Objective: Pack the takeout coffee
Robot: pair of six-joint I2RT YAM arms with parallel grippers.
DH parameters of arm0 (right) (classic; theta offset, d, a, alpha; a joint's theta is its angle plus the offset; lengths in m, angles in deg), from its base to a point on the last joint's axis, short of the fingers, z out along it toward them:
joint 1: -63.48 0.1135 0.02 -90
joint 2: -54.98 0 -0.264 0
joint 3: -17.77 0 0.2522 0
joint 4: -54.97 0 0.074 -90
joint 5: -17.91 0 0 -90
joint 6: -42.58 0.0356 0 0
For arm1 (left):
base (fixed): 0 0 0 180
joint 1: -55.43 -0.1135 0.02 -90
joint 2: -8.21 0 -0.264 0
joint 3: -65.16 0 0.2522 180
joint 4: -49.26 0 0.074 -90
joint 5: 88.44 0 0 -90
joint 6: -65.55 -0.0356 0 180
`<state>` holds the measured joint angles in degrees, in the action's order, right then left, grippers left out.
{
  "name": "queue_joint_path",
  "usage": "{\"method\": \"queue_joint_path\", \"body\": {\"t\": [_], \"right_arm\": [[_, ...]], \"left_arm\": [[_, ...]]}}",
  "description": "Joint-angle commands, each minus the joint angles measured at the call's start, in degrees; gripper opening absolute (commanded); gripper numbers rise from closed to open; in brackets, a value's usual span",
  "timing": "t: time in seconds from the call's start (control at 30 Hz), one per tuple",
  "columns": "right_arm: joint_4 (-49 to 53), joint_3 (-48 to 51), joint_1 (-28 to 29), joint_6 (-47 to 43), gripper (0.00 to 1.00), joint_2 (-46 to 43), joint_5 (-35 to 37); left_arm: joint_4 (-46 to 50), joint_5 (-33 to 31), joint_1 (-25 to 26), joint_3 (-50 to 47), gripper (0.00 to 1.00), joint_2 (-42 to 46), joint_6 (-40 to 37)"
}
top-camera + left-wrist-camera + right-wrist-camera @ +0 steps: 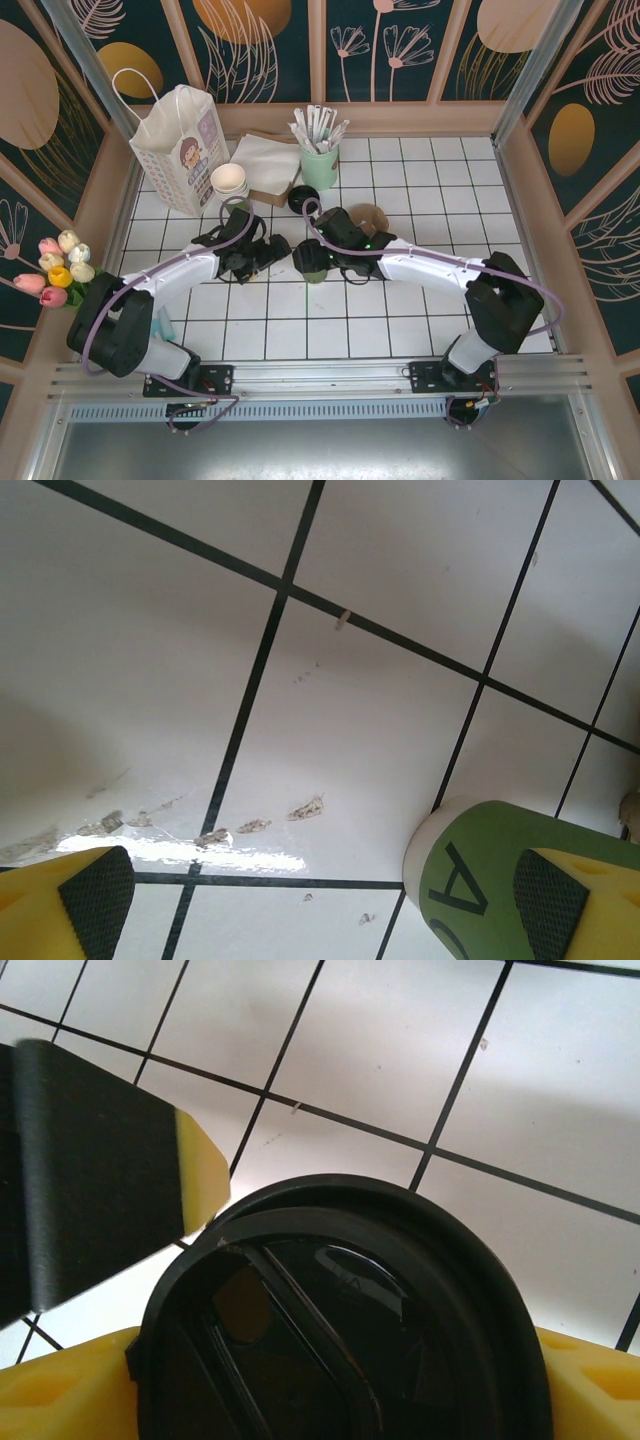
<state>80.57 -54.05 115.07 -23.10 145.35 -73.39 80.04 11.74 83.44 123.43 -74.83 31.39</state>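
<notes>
green paper cup (470, 875), black lid (340, 1340)

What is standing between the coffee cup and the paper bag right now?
The stack of lidless cups stands by the paper bag on the side facing the coffee cup, and the left hand sits beside that cup too. Lifted high, the cup could likely pass over both.

The green paper cup (480, 880) carries dark lettering on its side: a clear capital "A", then part of a second letter cut off by the picture's edge; its black lid (340, 1320) shows a small embossed triangle sign, too faint to read. Far behind and left of the cup, the white paper bag (185, 150) bears a cartoon figure; its print is too small to read.
</notes>
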Motion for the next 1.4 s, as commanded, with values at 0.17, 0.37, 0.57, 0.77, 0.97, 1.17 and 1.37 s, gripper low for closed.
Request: {"method": "queue_joint_path", "body": {"t": [0.17, 0.37, 0.57, 0.77, 0.97, 1.17, 1.37], "right_arm": [[6.36, 6.86, 0.52, -0.76, 0.8, 4.45, 0.58], [4.64, 7.14, 0.8, -1.92, 0.81, 1.95, -1.26], [1.9, 7.6, 1.07, -2.1, 0.8, 0.31, -0.74], [-0.64, 9.99, 2.0, -1.08, 0.8, -1.13, -0.42], [-0.53, 9.63, 2.56, -0.32, 0.85, -1.11, -0.34], [0.92, 6.26, 2.67, 0.84, 0.95, -3.16, 1.16], [2.06, 4.61, 2.7, 1.62, 0.99, -5.15, 1.85]], "left_arm": [[-1.81, 1.68, 1.26, -0.23, 0.98, -1.53, 0.92], [-2.45, 0.36, 1.36, -0.82, 0.99, 0.02, 1.49], [-4.42, 0.71, 1.34, -1.79, 0.99, 1.54, 2.3], [-4.88, 1.33, 1.37, -1.75, 0.99, 0.31, 2.39], [-4.83, 0.95, 1.35, -1.71, 0.98, 0.7, 2.44], [-4.54, 1.02, 1.39, -1.52, 0.98, 0.84, 2.7], [-3.88, 1.22, 1.35, -1.25, 0.99, 1.65, 3.08]]}}
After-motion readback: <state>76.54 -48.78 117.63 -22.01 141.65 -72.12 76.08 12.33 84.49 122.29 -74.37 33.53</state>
